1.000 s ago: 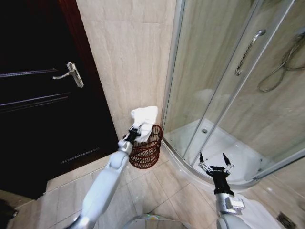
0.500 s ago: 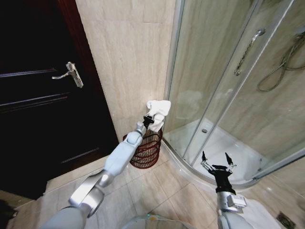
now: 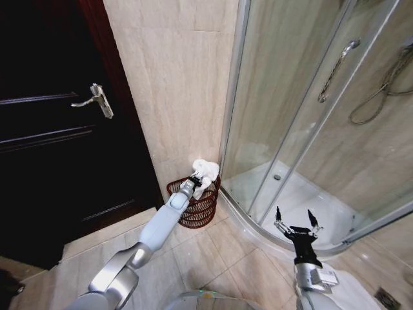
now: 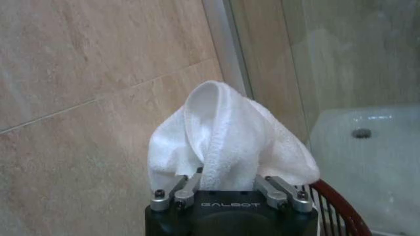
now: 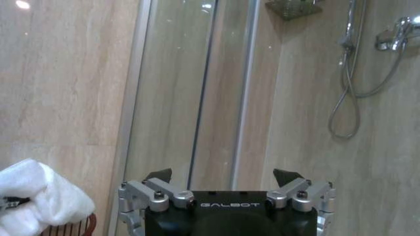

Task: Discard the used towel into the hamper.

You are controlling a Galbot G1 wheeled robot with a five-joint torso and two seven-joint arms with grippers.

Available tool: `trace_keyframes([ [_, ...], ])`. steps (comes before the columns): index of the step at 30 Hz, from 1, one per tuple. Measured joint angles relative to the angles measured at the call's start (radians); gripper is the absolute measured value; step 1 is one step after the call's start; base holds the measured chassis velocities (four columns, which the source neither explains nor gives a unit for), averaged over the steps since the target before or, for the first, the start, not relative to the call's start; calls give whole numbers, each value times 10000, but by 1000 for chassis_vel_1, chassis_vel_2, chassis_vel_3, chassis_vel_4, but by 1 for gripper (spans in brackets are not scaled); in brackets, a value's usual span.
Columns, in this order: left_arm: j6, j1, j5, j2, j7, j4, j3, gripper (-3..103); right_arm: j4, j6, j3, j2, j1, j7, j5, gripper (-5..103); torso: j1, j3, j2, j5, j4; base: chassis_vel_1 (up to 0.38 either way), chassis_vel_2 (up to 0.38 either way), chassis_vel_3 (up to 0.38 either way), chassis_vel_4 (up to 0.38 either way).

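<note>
My left gripper [image 3: 195, 181] is letting go of the white towel [image 3: 205, 170], which bunches above my fingers right over the hamper [image 3: 197, 206] by the wall. My right gripper [image 3: 296, 226] hangs spread wide, well apart, near the shower tray [image 3: 303, 206].

The left arm is stretched far forward and slightly to the right, its gripper [image 3: 195, 181] letting go of a bunched white towel [image 3: 206, 170]. The right arm is held low and close to the body, forearm raised, its gripper [image 3: 296, 220] pointed level forward with both fingers spread wide and nothing held between them.
</note>
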Motion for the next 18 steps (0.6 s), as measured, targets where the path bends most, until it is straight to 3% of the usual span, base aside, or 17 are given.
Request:
trace_keyframes([
  [1,0,0,0,0,0,0,0,23,0,0,0,0,0,0,0,100,0,0,0,0,0,0,0,0,0],
  [2,511,101,-42,75,65,-413,-5,34,57,6,13,0,-29,40,39,100,0,0,0,1,-2,0,0,0,0],
  [4,1190,220,-394,179,285,-925,-7,39,153,2,23,0,-54,73,87,100,0,0,1,0,-1,0,0,0,0],
  [5,1190,220,-394,179,285,-925,-7,39,153,2,23,0,-54,73,87,100,0,0,1,0,-1,0,0,0,0],
  [7,2241,409,-734,370,742,-1679,-28,50,264,-35,10,0,-71,98,100,100,0,0,2,1,0,0,0,0,0],
  [8,2241,409,-734,370,742,-1679,-28,50,264,-35,10,0,-71,98,100,100,0,0,2,1,0,0,0,0,0],
  [11,3256,584,-873,583,886,-2387,-74,66,387,-65,-44,0,-107,101,75,100,0,0,2,0,1,0,0,0,0],
  [12,3436,625,-941,636,890,-2559,-99,72,398,-68,-60,0,-112,101,61,100,0,0,2,0,1,0,0,0,0],
  [14,3500,649,-991,668,896,-2643,-115,72,399,-68,-70,0,-114,101,50,100,0,0,2,1,0,0,0,0,0],
  [18,3758,841,-1502,833,958,-3251,-344,93,328,-67,-126,0,-103,105,-29,100,0,1,2,1,0,0,0,0,0],
])
